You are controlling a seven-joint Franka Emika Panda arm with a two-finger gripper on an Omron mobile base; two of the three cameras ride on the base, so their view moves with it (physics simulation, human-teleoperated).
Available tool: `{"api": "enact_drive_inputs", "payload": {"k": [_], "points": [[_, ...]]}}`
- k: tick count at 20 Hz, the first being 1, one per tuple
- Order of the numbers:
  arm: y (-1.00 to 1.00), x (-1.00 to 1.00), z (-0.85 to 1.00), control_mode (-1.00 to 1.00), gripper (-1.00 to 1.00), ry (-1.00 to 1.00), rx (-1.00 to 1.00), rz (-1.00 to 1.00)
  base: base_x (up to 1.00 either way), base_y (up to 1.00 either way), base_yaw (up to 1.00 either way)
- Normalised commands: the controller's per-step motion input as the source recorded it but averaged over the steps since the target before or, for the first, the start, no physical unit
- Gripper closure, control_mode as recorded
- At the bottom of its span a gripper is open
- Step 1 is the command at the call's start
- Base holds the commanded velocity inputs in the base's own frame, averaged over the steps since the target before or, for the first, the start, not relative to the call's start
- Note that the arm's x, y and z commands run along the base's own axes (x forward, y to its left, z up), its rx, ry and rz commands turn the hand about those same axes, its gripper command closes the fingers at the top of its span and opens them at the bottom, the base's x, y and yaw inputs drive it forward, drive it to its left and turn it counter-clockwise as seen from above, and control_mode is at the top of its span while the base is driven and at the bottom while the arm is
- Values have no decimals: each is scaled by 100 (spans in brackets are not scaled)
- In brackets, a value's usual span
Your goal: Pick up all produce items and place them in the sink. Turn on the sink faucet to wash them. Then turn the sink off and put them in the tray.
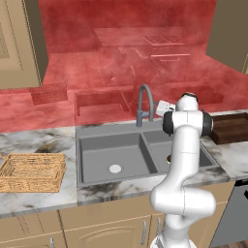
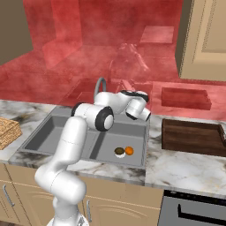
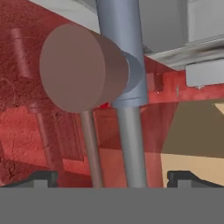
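Hovering close against the sink faucet (image 3: 127,57), the claw (image 3: 111,177) stands spread wide around its stem, likely lining up on the lever. Both produce items (image 2: 124,151) lie in the sink (image 2: 53,132), right basin, at 3 o'clock from the tray (image 1: 31,172) on the desk (image 1: 29,140).

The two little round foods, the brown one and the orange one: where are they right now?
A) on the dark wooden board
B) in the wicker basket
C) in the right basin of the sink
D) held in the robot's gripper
C: the brown piece and the orange piece lie side by side on the floor of the sink's right basin, near the front wall.
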Motion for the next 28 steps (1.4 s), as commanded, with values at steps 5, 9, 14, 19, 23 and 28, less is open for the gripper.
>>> {"api": "enact_drive_inputs", "payload": {"k": [5,9,14,19,23,28], "points": [[0,14,-12,-100,-100,3,-2,-12,0,0,0],[3,22,-20,-100,-100,2,-4,-10,0,0,0],[2,29,-4,-100,100,1,-2,-6,0,0,0],[-1,17,0,-100,100,1,0,0,0,0,0],[-31,1,0,-100,100,11,7,-2,0,0,0],[-67,7,-6,-100,100,20,8,-5,0,0,0]]}}
